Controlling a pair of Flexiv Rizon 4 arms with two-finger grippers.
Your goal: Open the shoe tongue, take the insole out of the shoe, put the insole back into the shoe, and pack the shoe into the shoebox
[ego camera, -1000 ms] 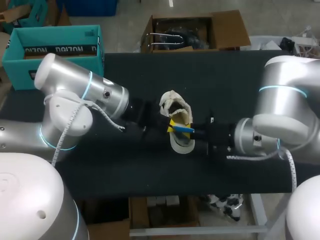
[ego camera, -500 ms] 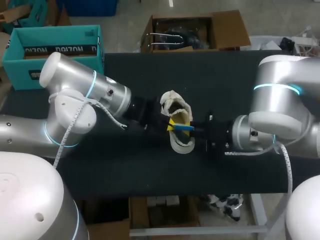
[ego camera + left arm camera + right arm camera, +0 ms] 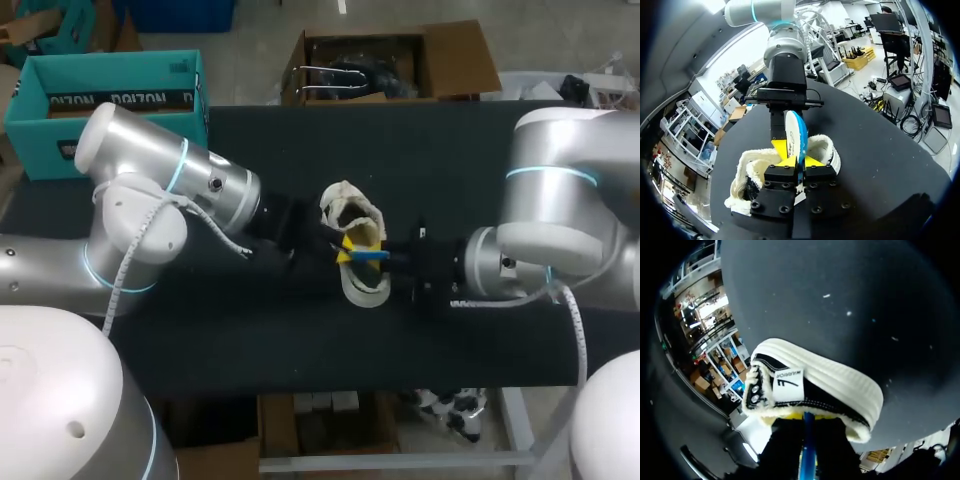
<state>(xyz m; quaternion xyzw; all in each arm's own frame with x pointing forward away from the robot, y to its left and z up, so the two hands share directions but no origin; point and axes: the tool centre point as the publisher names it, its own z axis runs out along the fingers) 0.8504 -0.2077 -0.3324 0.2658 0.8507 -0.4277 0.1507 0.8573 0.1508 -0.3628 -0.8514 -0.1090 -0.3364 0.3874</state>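
Observation:
A black, fleece-lined shoe [image 3: 352, 212] with a white sole lies mid-table. Above its opening a blue insole [image 3: 368, 256] stands on edge. My left gripper [image 3: 343, 250] comes in from the left and is shut on the insole's near end. In the left wrist view the insole [image 3: 795, 131] rises between the yellow tips of that gripper [image 3: 796, 161], over the shoe [image 3: 752, 170]. My right gripper [image 3: 387, 258] meets it from the other side. In the right wrist view it [image 3: 807, 426] is shut on the insole's blue edge [image 3: 808, 442], with the shoe's side [image 3: 815, 385] just ahead. The teal shoebox [image 3: 110, 85] stands open at the far left.
Dark table cloth [image 3: 450, 160] lies bare to the right of and behind the shoe, and along the front edge. Both arms' bulky forearms lie low over the table on either side of the shoe.
The right arm's upper part has drifted left, and the left arm shifted a little. Both grippers stay at the shoe with the insole between them.

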